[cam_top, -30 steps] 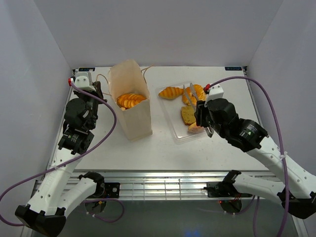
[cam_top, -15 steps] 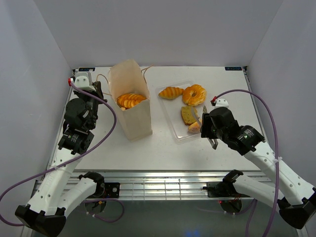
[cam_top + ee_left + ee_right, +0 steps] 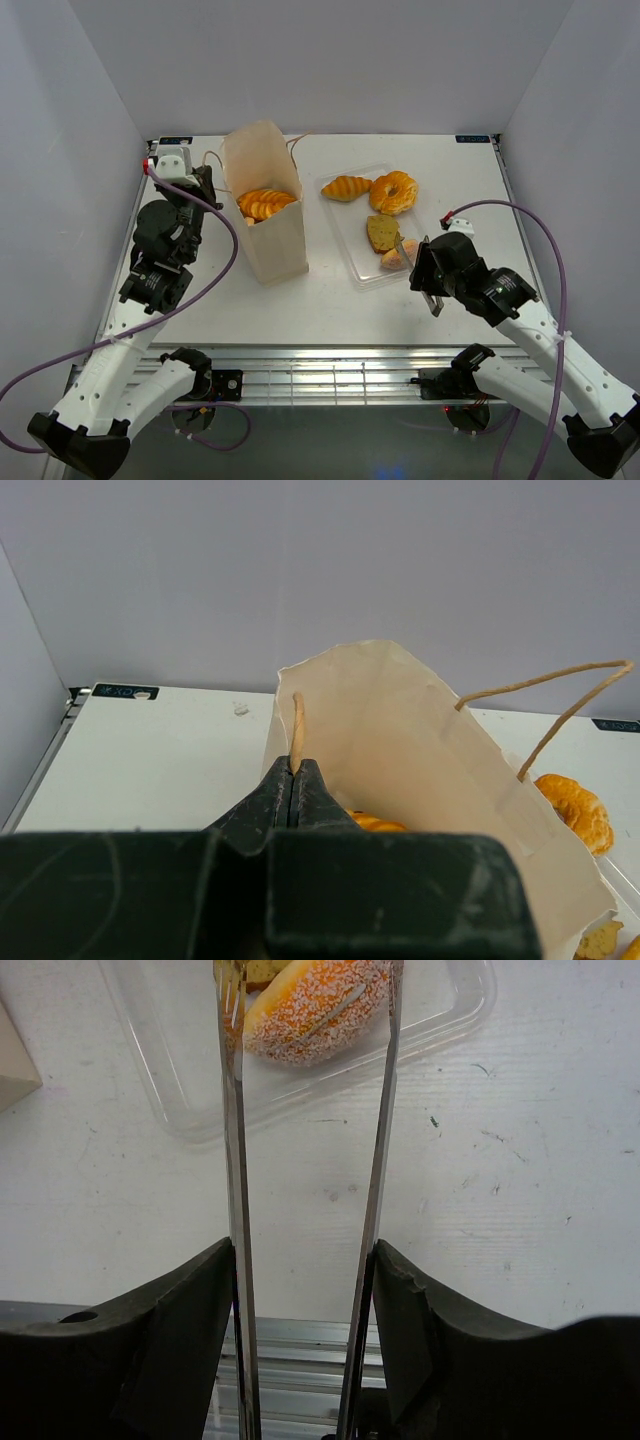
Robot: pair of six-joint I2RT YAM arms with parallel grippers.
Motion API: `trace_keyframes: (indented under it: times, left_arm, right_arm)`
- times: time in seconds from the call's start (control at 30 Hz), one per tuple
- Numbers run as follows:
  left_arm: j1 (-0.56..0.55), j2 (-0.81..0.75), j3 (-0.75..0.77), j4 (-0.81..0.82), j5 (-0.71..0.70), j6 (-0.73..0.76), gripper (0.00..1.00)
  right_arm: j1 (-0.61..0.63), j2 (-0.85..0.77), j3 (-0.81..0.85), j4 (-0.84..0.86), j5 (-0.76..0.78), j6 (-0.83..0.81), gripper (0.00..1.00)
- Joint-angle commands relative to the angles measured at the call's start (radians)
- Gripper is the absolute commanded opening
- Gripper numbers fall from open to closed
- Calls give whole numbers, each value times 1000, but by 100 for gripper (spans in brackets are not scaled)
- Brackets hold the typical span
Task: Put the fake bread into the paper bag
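The bag (image 3: 275,245) is standing upright on the desk (image 3: 300,300), left of centre, with its mouth gaping upward. Orange loaves (image 3: 265,203) are lying inside it and showing just below the rim. The left jaws are clenching the near handle (image 3: 297,725) at the bag's left side, pressed flat together, with the string poking up out of them. The far handle (image 3: 560,705) is arching free over the opposite wall of the bag.

Just right of the bag, a clear tray (image 3: 150,1070) is sitting flat on the desk, carrying the rest of the bread. A croissant (image 3: 346,187) is lying at its far-left corner. A round orange bun (image 3: 393,191) is lying beside the croissant on the right. A brown piece (image 3: 381,232) is lying nearer the arms. A pink bun (image 3: 315,1010), speckled and pale orange on top, is sitting just beside the brown piece at the tray's near edge.

The right jaws are standing released, with a clear gap between them. Their long metal fingers (image 3: 232,1110) are reaching over the tray's near rim and straddling the pink bun, one on each side. The bun is resting on the tray floor between the tips. Whether either tip is touching it cannot be told from the wrist view, since the tips are running off the top of the picture.
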Motion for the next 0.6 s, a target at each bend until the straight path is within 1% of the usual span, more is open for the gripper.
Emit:
trace_keyframes:
  times: [0.0,0.23,0.57]
  left_arm:
    - [-23,-13,-5,3,-4,4,0]
    - [-37,-7,-7,3,1,6,0]
    - [-44,-7,-7,1,-5,10,0]
  right_arm:
    - [-11,-22,-16,16,18,81,61]
    - [-19,-35,-48,25,27,133,61]
    - [-42,-9,-88,102,-8,141,64]
